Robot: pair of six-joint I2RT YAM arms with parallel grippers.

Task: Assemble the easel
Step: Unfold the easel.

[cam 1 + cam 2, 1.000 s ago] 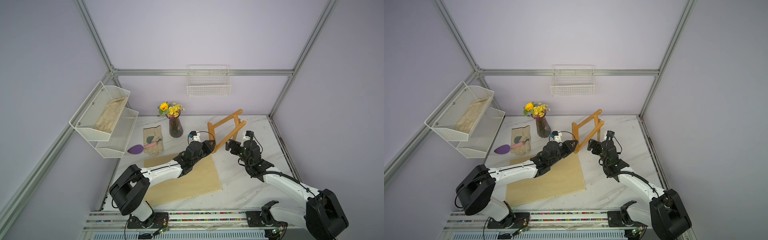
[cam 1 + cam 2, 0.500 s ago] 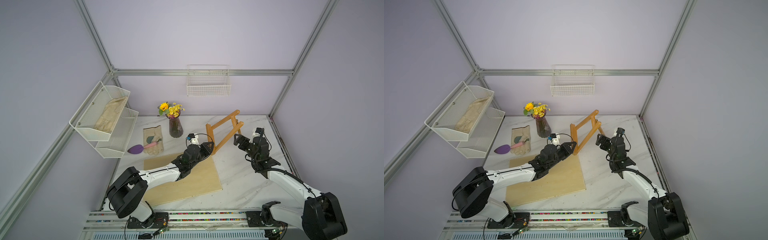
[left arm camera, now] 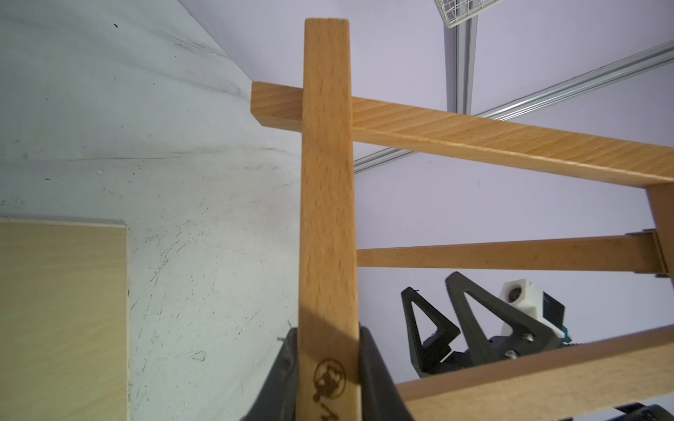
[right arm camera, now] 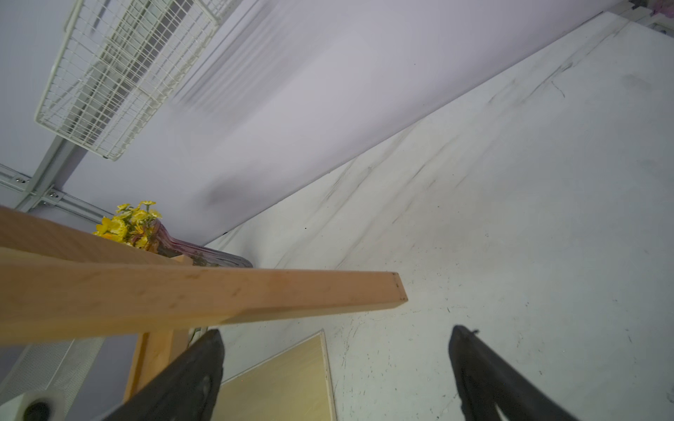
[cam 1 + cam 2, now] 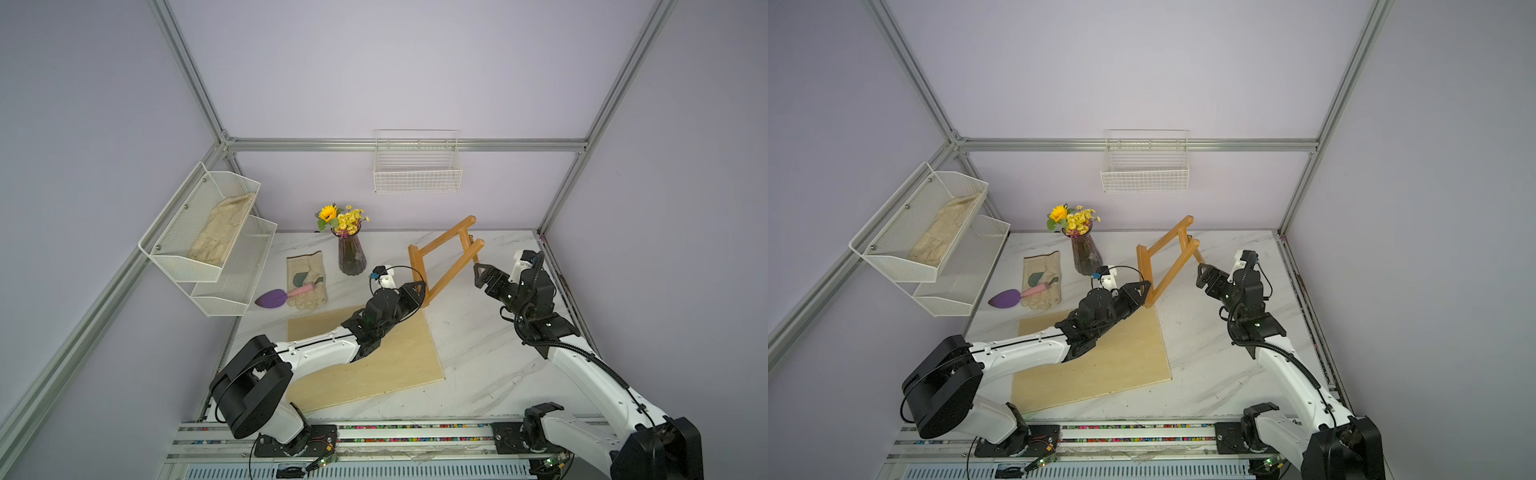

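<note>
The small A-frame easel of honey-brown wooden slats (image 5: 454,273) is at about 1 o'clock on the white marbled table (image 5: 478,361). It is tipped onto its side and slanting, not standing on its feet.

The left gripper (image 3: 327,339) has its fingers (image 3: 375,379) clamped on one flat outer slat, next to a round burnt-in stamp. In a top view this grip is at the frame's 7 o'clock corner, just beside the far corner of the large pale plywood board (image 5: 395,361). I cannot tell whether that corner rests on the table.

Gripping low on an outer slat seems meant to steady the frame while leaving the rest of it free to work on. The thin rear prop slat (image 3: 510,257), hinged at a cross bar, is swung out from the frame. It probably has to stay out for the easel to stand.

The right gripper (image 5: 482,272) is at the easel's 3 o'clock, just beside it but not touching. Its fingers (image 4: 197,364) are spread wide and empty, and its wrist view shows a slat end just ahead of them, so it looks ready to take hold.

The dark glass vase of yellow flowers (image 5: 351,257) stands at the easel's 9 o'clock, where a wide swing could reach it.
</note>
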